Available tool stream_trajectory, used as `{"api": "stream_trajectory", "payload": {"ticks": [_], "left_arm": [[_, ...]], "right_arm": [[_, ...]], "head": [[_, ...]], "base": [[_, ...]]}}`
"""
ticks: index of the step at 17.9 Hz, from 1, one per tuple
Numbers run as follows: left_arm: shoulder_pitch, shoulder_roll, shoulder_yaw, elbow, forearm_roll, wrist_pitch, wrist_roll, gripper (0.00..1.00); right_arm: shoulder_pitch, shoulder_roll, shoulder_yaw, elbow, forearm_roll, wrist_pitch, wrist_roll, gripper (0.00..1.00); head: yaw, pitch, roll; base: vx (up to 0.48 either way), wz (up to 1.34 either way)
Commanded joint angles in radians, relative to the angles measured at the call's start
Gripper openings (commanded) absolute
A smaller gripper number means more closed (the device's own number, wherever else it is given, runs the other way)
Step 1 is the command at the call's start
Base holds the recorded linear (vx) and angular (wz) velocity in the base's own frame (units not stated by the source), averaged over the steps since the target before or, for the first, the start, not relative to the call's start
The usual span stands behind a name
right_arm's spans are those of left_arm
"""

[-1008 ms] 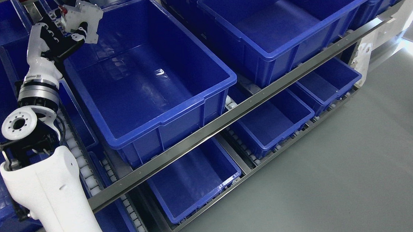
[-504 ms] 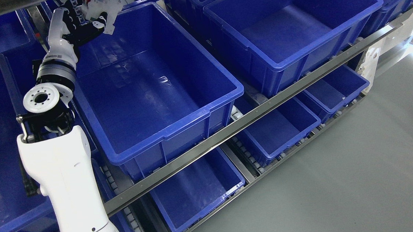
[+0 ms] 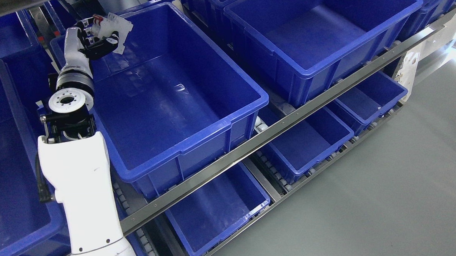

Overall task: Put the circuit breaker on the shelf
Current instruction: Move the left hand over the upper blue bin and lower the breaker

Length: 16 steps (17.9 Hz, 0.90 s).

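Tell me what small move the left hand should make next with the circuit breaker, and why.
Probably lower it a little into the blue bin before letting go. The left hand grips the white circuit breaker above the bin's far left corner, well clear of the floor, which looks empty. A release from this height could make it bounce or tip.

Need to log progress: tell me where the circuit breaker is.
Head view, upper left: the circuit breaker is held in the left hand above the far-left corner of the big blue bin.
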Motion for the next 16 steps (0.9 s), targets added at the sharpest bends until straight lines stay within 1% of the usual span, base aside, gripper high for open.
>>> {"api": "stream_trajectory", "payload": {"ticks": [1, 3, 8, 10, 13, 16], "left_arm": [[-0.091, 0.017, -0.018, 0.331, -0.004, -0.012, 0.004, 0.09], [-0.106, 0.017, -0.027, 0.393, -0.004, -0.015, 0.022, 0.09], [-0.134, 0.017, -0.054, 0.603, -0.005, -0.122, 0.120, 0.10], [-0.165, 0.017, -0.065, 0.687, -0.007, -0.146, 0.129, 0.16], [-0.214, 0.017, -0.080, 0.791, -0.007, -0.175, 0.168, 0.19], [-0.250, 0.017, -0.082, 0.847, -0.007, -0.188, 0.191, 0.25]], "right_arm": [[0.015, -0.017, 0.000, 0.000, 0.001, 0.040, 0.000, 1.00], [0.017, -0.017, 0.000, 0.000, 0.001, 0.040, 0.000, 1.00], [0.015, -0.017, 0.000, 0.000, -0.001, 0.040, 0.000, 1.00], [0.015, -0.017, 0.000, 0.000, 0.001, 0.040, 0.000, 1.00], [0.015, -0.017, 0.000, 0.000, -0.001, 0.040, 0.000, 1.00], [0.015, -0.017, 0.000, 0.000, 0.001, 0.040, 0.000, 1.00]], "head": [[0.0000, 0.000, 0.000], [0.0000, 0.000, 0.000], [0.0000, 0.000, 0.000], [0.0000, 0.000, 0.000], [0.0000, 0.000, 0.000], [0.0000, 0.000, 0.000]], "base": [[-0.001, 0.04], [0.000, 0.00], [0.000, 0.00], [0.000, 0.00], [0.000, 0.00], [0.000, 0.00]]}}
